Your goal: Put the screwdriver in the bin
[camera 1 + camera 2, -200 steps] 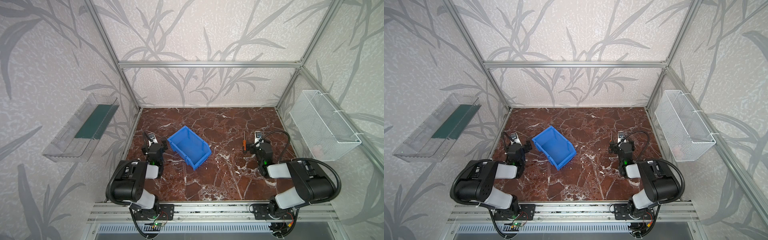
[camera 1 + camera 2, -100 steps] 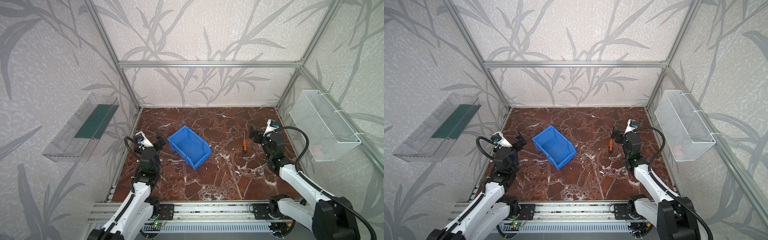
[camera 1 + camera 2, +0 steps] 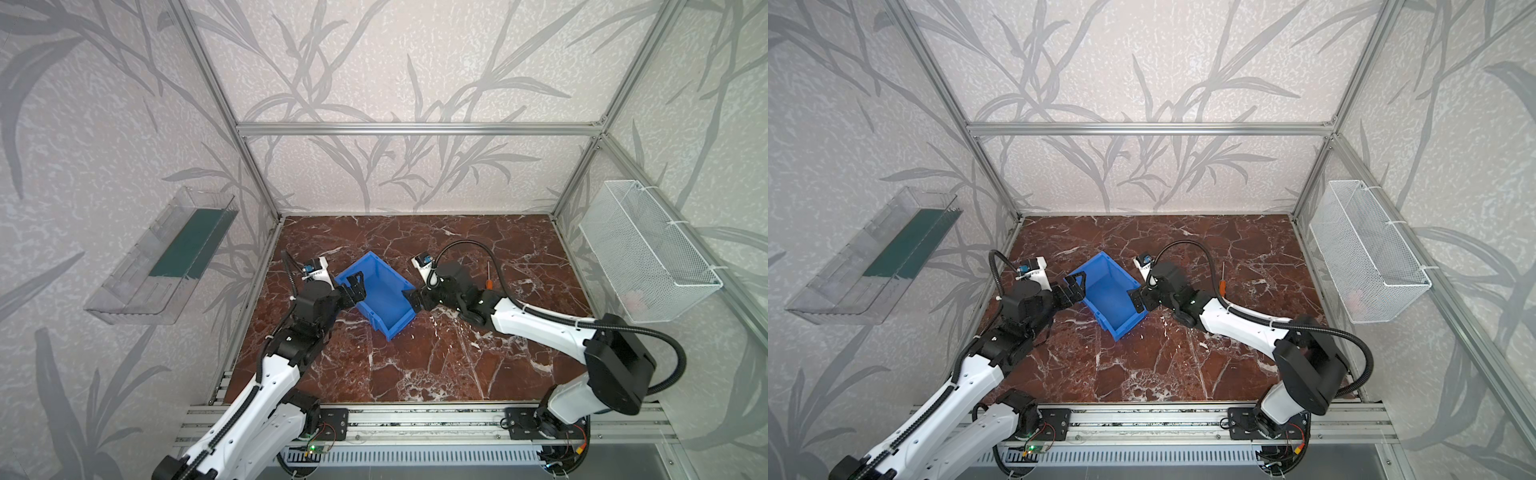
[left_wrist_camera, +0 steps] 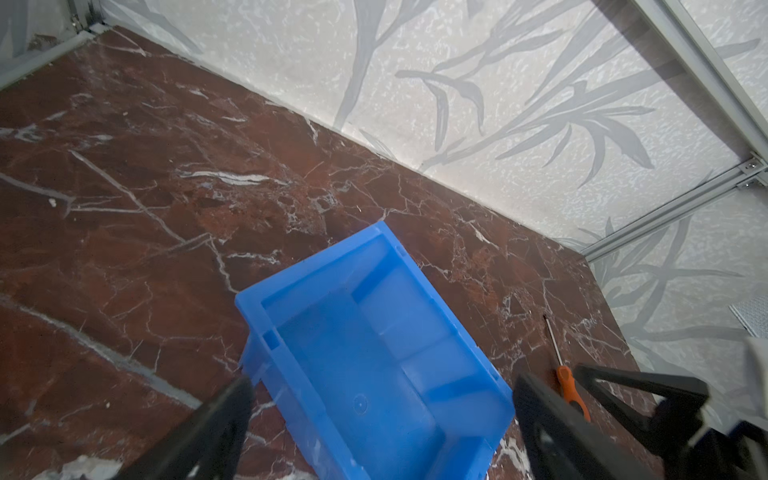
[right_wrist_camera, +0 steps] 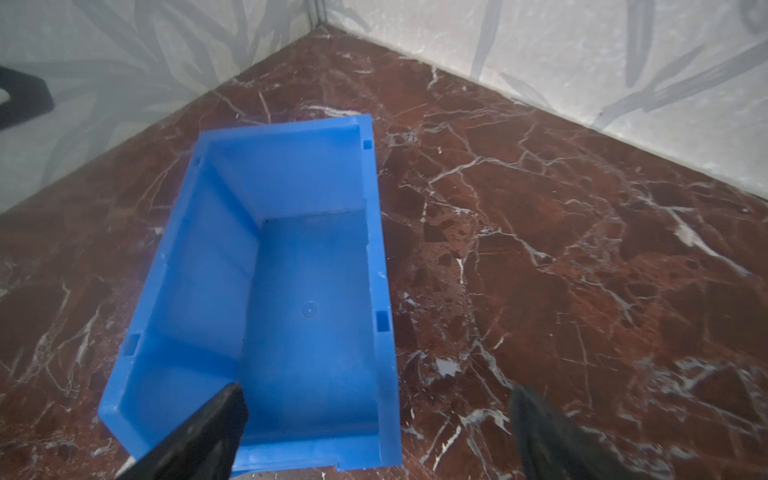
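Observation:
The blue bin [image 3: 380, 291] [image 3: 1108, 291] sits empty and askew on the marble floor, left of centre. The screwdriver [image 3: 489, 279] [image 3: 1222, 282], with its orange handle and thin shaft, lies on the floor to the bin's right, behind my right forearm, untouched. My left gripper [image 3: 357, 286] [image 3: 1076, 286] hovers open at the bin's left corner; in the left wrist view the bin [image 4: 365, 374] lies between its jaws [image 4: 382, 424], the screwdriver [image 4: 568, 384] beyond. My right gripper [image 3: 412, 301] [image 3: 1137, 301] hangs open at the bin's right wall [image 5: 384, 291], straddling it [image 5: 374, 432]. The screwdriver is out of the right wrist view.
A clear plastic tray [image 3: 166, 257] hangs on the left wall and a white wire basket [image 3: 648, 257] on the right wall. An aluminium rail [image 3: 415, 415] with both arm bases runs along the front edge. Walls close in the floor on three sides.
Both arms have unfolded and reached inward to the bin. My right gripper left the spot beside the screwdriver and swung left to the bin. Bin and screwdriver have not moved.

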{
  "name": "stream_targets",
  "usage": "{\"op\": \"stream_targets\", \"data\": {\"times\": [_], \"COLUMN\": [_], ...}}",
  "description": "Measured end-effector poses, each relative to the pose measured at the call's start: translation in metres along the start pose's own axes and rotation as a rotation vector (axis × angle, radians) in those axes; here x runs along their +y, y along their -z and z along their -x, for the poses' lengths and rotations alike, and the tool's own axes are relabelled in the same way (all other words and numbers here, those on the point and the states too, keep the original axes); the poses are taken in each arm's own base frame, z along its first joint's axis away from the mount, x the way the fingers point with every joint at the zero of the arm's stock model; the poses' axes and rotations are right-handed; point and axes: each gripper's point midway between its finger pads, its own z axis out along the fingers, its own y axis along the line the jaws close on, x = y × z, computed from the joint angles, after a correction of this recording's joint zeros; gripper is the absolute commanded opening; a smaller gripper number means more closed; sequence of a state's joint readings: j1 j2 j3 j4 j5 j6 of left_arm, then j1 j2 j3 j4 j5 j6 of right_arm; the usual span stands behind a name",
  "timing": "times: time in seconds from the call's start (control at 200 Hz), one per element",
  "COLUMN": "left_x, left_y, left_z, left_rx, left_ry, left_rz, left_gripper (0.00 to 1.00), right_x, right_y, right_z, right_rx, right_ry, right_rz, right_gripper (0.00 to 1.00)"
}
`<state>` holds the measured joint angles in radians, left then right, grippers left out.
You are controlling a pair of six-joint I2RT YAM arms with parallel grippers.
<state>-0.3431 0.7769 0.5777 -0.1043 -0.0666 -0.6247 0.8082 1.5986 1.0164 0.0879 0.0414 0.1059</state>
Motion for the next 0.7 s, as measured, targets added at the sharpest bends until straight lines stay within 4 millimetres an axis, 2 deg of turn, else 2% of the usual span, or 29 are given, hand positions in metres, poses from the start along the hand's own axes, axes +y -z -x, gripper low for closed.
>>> {"op": "stream_targets", "data": {"times": [0.1, 0.175, 0.305, 0.385, 0.545, 0.595, 0.7], "left_x": [-0.002, -0.003, -0.004, -0.006, -0.011, -0.013, -0.020], "left_y": [0.010, 0.014, 0.012, 0.010, 0.008, 0.008, 0.007], "left_z": [0.001, -0.001, -0.008, -0.012, -0.019, -0.021, -0.024], "left_rx": [0.001, 0.009, 0.041, 0.060, 0.099, 0.109, 0.126], "left_ry": [0.008, 0.008, 0.007, 0.006, 0.002, 0.000, -0.001], "left_rz": [-0.018, -0.027, -0.038, -0.047, -0.074, -0.086, -0.114], "left_gripper": [0.99, 0.99, 0.99, 0.99, 0.99, 0.99, 0.99], "right_x": [0.000, -0.003, -0.015, -0.024, -0.039, -0.048, -0.074], "right_y": [-0.023, -0.037, -0.057, -0.061, -0.058, -0.054, -0.042], "right_z": [-0.011, -0.016, -0.024, -0.027, -0.025, -0.018, -0.023], "right_rx": [0.062, 0.102, 0.160, 0.186, 0.184, 0.163, 0.173], "right_ry": [0.006, 0.007, 0.008, 0.000, -0.050, -0.066, -0.102], "right_rz": [-0.010, -0.037, -0.110, -0.166, -0.273, -0.311, -0.398], "right_gripper": [0.86, 0.71, 0.38, 0.25, 0.07, 0.06, 0.07]}}
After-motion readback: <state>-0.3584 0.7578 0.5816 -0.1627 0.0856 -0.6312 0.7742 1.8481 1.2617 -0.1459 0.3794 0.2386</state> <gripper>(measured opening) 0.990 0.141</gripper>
